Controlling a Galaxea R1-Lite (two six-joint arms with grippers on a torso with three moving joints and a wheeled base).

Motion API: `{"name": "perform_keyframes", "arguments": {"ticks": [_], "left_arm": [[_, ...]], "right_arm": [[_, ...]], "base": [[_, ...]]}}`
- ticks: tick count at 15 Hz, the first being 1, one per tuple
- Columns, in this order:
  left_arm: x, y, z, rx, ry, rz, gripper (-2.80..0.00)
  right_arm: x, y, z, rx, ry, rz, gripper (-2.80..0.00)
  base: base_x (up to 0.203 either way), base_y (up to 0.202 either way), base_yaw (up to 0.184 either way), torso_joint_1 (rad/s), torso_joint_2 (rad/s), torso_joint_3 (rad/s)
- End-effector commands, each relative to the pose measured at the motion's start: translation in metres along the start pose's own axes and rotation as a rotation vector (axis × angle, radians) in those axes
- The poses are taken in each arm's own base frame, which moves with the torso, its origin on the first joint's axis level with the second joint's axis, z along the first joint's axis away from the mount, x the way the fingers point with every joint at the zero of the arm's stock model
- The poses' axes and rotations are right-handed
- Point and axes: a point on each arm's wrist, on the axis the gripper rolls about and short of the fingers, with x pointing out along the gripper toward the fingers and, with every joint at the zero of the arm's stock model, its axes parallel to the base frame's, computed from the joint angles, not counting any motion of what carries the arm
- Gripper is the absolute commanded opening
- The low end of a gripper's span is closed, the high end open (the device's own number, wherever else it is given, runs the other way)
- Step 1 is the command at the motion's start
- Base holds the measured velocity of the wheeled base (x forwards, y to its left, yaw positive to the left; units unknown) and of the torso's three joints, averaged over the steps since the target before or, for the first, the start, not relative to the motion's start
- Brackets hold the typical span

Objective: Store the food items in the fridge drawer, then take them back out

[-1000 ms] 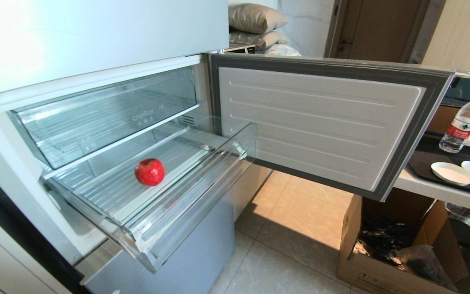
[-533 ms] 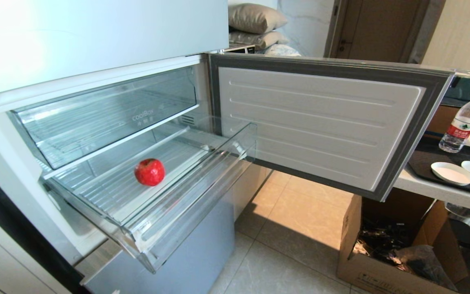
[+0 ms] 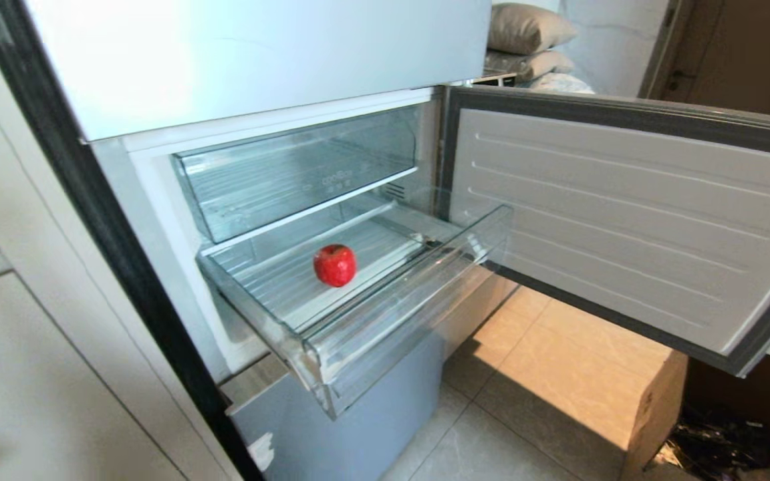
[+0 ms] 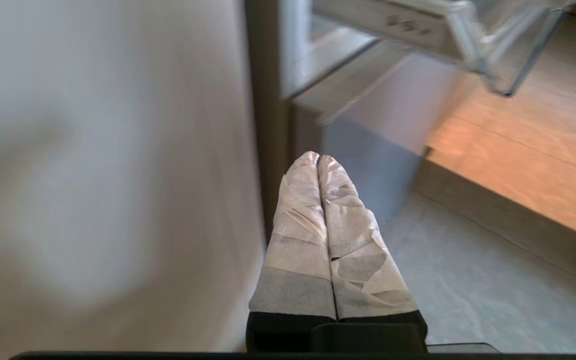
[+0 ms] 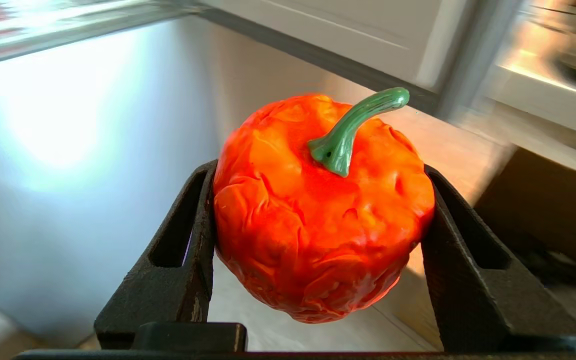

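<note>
Tiled kitchen floor (image 3: 492, 434), open fridge, "coolBox" drawer (image 3: 305, 167) above red fruit (image 3: 335, 265); left gripper (image 4: 318, 161) jaws pressed together; right gripper (image 5: 318, 215) jaws clamping orange pepper (image 5: 318, 210)

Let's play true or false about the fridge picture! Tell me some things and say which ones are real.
1. A small round red fruit lies in the pulled-out clear plastic drawer. True.
2. The right gripper is empty. False: it is shut on an orange-red pepper-like toy with a green stem.
3. The left gripper has its white-wrapped fingers pressed together. True.
4. The fridge door is closed. False: it stands swung open.
5. Grey pillows are stacked behind the fridge. True.
</note>
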Motion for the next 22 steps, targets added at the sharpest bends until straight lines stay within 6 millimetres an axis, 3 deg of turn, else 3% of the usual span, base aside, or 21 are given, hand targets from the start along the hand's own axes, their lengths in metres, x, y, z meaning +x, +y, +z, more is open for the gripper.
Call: {"name": "perform_keyframes", "arguments": {"ticks": [1,14,18,22], "left_arm": [[0.0,0.0,0.0,0.0,0.001,0.0,-2.8],[0.0,0.0,0.0,0.0,0.001,0.0,-2.8],[0.0,0.0,0.0,0.0,0.001,0.0,-2.8],[0.0,0.0,0.0,0.0,0.001,0.0,-2.8]], "right_arm": [[0.0,0.0,0.0,0.0,0.002,0.001,-2.8],[0.0,0.0,0.0,0.007,0.0,0.001,-2.8],[0.005,0.0,0.002,-0.011,0.057,0.01,-2.8],[0.039,0.0,0.037,0.018,0.152,0.015,-2.8]], "base": [[0.001,-0.008,0.174,0.006,0.01,0.002],[0.002,-0.007,0.173,0.002,0.0,0.003],[0.002,-0.003,0.04,0.003,0.0,0.003],[0.0,0.0,0.0,0.0,0.0,0.0]]}}
